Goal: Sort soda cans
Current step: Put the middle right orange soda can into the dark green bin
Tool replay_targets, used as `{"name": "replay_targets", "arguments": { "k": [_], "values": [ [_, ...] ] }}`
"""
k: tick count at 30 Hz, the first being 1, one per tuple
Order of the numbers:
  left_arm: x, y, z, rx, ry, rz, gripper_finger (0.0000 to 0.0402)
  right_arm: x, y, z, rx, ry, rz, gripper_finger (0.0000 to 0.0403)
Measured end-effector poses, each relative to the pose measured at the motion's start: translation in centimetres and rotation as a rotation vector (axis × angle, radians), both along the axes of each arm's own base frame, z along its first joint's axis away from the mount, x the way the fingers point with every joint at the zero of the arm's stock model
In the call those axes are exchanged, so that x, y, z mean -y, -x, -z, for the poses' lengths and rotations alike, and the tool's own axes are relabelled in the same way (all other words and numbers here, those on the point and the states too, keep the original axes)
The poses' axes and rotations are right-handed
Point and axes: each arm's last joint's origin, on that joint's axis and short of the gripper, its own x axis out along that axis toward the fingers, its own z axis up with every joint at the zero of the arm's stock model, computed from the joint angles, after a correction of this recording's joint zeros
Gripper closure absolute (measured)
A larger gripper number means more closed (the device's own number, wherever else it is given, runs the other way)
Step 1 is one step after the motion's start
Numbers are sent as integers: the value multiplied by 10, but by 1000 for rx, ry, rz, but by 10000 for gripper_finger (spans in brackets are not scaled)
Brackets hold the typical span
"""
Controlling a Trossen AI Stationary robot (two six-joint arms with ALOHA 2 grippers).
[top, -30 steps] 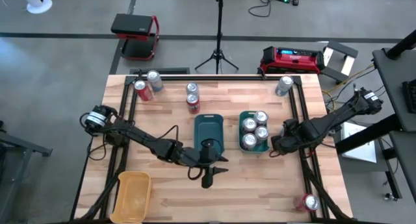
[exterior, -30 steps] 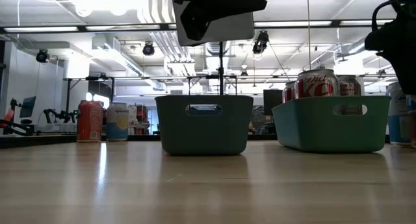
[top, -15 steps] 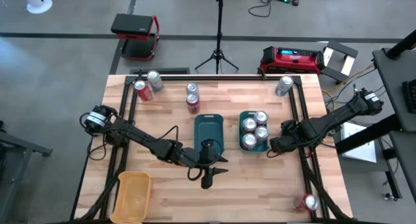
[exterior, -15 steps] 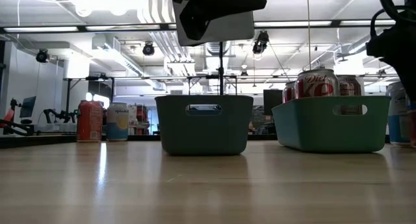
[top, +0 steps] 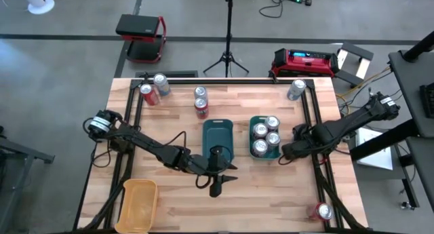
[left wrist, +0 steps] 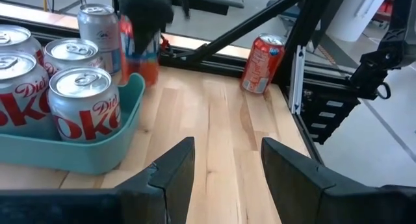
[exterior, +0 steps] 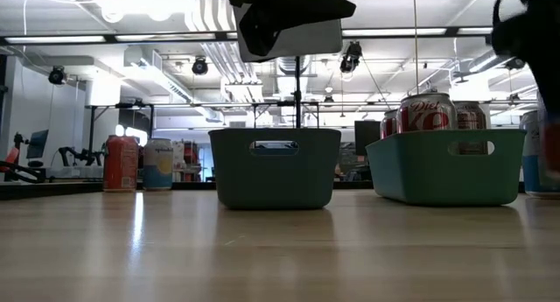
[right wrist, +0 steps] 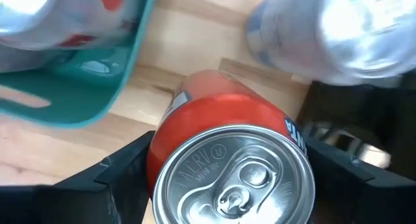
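My right gripper (top: 287, 152) stands at the right end of the teal tray (top: 252, 135) and is shut on an orange soda can (right wrist: 221, 120), which also shows in the left wrist view (left wrist: 140, 55). The teal tray holds several silver Diet Coke cans (left wrist: 83, 107). My left gripper (top: 217, 186) hovers open and holding nothing near the front of the dark green tray (top: 218, 129). Loose cans stand upright on the table: two at the far left (top: 153, 89), two at the far middle (top: 201, 102), one at the far right (top: 296, 89), one at the near right corner (top: 321, 211). My right gripper pinches the orange can's side wall (right wrist: 161, 152) between its two fingers, one on each side, just under the top rim. The fingers come from above, pointing down. The can stays upright, its silver top (right wrist: 237, 178) up. Its bottom shows beside the teal tray, off the table.
A yellow tray (top: 139, 203) lies at the near left corner. Black frame rails (top: 310, 119) run along the table's left and right sides, close to my right gripper. Bare wood lies between the trays and the near edge.
My right gripper has gone up: in the low view it shows higher than a second ago. My left gripper has kept still.
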Motion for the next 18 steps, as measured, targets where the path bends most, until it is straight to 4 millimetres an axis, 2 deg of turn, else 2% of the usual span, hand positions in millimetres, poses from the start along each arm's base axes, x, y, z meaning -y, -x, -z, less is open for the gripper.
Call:
{"name": "replay_targets", "arguments": {
  "k": [4,8,18],
  "values": [
    [-1,1,-2,-2,-7,2,239,3,3,-35,-28,64,-16,101],
    [-1,1,-2,-4,-8,2,239,4,-4,-61,121,101,-62,101],
    [-1,2,-3,-7,-9,2,239,19,-12,-107,302,316,-134,101]
  ]
}}
